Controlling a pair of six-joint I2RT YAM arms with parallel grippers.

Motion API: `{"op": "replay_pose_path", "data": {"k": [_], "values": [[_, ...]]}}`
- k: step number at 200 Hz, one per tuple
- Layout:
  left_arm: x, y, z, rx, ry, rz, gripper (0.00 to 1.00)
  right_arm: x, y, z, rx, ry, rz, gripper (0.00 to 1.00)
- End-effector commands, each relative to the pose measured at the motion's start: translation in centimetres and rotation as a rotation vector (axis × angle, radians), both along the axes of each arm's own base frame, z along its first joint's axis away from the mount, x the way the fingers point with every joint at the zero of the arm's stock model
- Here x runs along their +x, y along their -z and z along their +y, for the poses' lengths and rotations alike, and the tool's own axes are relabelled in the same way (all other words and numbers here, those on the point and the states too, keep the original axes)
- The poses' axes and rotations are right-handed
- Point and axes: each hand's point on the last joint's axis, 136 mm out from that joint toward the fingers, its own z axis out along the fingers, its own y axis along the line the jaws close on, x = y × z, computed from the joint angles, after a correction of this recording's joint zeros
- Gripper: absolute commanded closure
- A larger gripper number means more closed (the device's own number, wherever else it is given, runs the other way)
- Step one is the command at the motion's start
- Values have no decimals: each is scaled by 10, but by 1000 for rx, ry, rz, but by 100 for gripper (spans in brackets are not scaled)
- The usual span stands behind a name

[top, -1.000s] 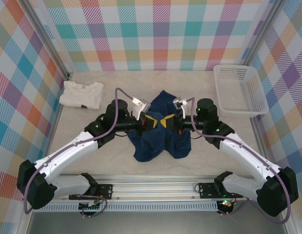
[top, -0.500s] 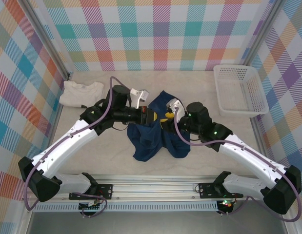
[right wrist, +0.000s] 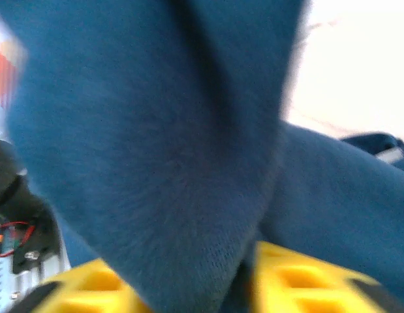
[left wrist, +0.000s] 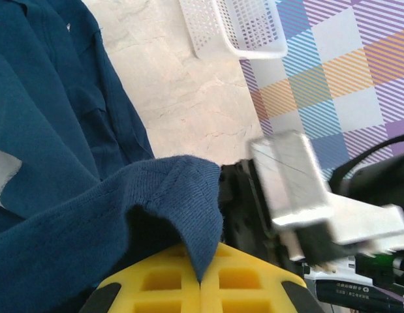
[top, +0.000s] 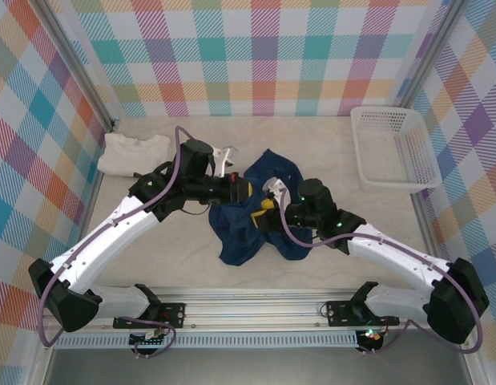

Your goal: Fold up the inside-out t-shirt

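The inside-out t-shirt sits bunched in the middle of the surface, partly lifted where the 2 arms meet over it. It is well apart from the cream shirt at the far left and the white basket at the far right.

The left claw is closed on a hemmed edge of the navy cloth. Its wrist view shows the yellow pads pressed together with the edge pinched in the seam between them.

The right claw sits just beside it, slightly nearer the arm bases and to the right. In its own blurred view a thick fold of navy cloth drops into a narrow gap between its yellow pads. I cannot tell whether that fold is truly clamped.

The heap's long axis runs from the far side toward the near edge, with most of the cloth below and nearer than both claws. Both holds crowd 1 spot along that axis, so the garment cannot open out yet. In my judgement, the coming move turns on the right claw securing a point of its own, so the 2 arms can draw apart sideways and spread the shirt flat.
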Motion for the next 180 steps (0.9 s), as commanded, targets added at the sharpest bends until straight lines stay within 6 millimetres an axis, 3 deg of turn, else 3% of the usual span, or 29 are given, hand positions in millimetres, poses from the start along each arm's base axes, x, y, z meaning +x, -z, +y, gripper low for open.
{"op": "replay_pose_path", "data": {"k": [1,25,41,54,84,106,129,151,180], "values": [[-7,-25,5,-36,29,-33,100,37,-3,-27,-99,247,-71,98],[-11,-25,11,-55,57,9,100,61,1,-72,-274,475,-149,100],[-13,-23,9,-80,79,47,100,66,0,-83,-338,519,-171,100],[-13,-22,4,-116,87,73,100,66,-2,-83,-347,511,-181,94],[-4,-19,-1,-145,63,85,100,52,-9,-66,-297,383,-183,71],[6,-18,2,-158,25,81,100,28,-23,-55,-233,235,-212,58],[10,-17,2,-148,6,75,100,-8,-56,-39,-54,63,-272,55],[12,-14,2,-142,4,78,100,-30,-77,-27,47,-48,-293,56],[12,-15,1,-146,10,75,100,-25,-81,-8,91,-68,-218,53]]}}
